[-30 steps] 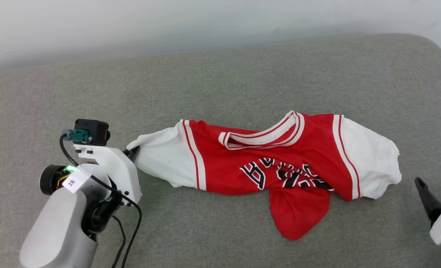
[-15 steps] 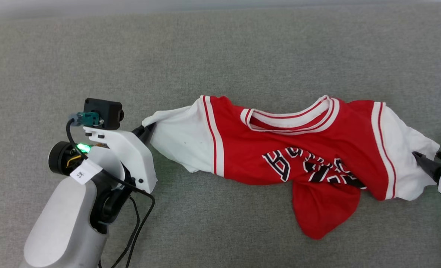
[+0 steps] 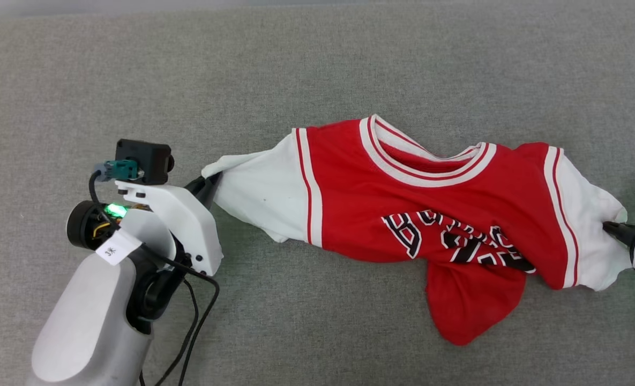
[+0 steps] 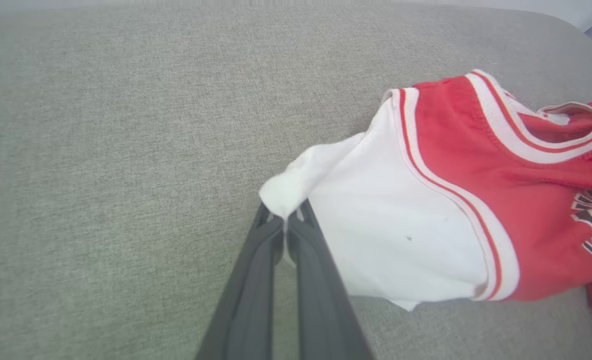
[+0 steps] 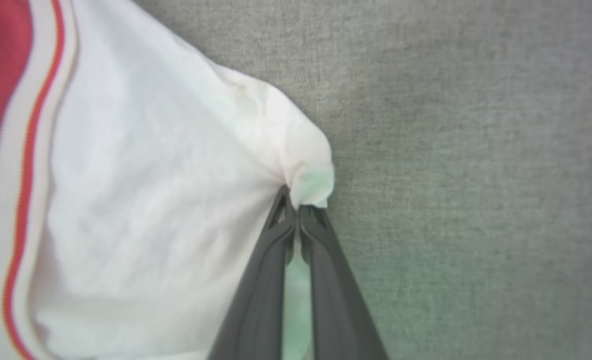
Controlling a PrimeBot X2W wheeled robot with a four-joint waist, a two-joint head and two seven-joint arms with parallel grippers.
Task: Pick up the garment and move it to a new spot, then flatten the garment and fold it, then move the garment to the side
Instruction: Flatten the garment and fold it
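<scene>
- Both ends are grabbed. The left claw (image 3: 209, 185) is pinched shut on the tip of the left white sleeve (image 3: 258, 201), and the right claw (image 3: 615, 229) is clamped the same way on the tip of the right white sleeve (image 3: 590, 241). In both wrist views the dark fingers sit tight together with a little nub of white cloth poking out past them.
- The garment (image 3: 430, 214) is strung out left to right between the two claws, over the middle-right of the grey padded surface (image 3: 349, 64). The collar (image 3: 424, 161) is on the far side and the lettering (image 3: 456, 241) faces up.
- Honestly can't tell if the sleeves are just off the surface or dragging on it, since the head view is too top-down. The body looks like it's resting on the padding.
- So I'd say the grabbing part is done, and we're somewhere in the move-it or pull-it-straight stage.
- It's not flat yet. The lower half is bunched under the chest, and a red flap (image 3: 467, 305) hangs out on the near side. The left sleeve is twisted into a cone.
- Still to go, by my read: spread the bottom half out properly, do the actual fold (nothing tidy folded so far), then shift the bundle off to the side.
</scene>
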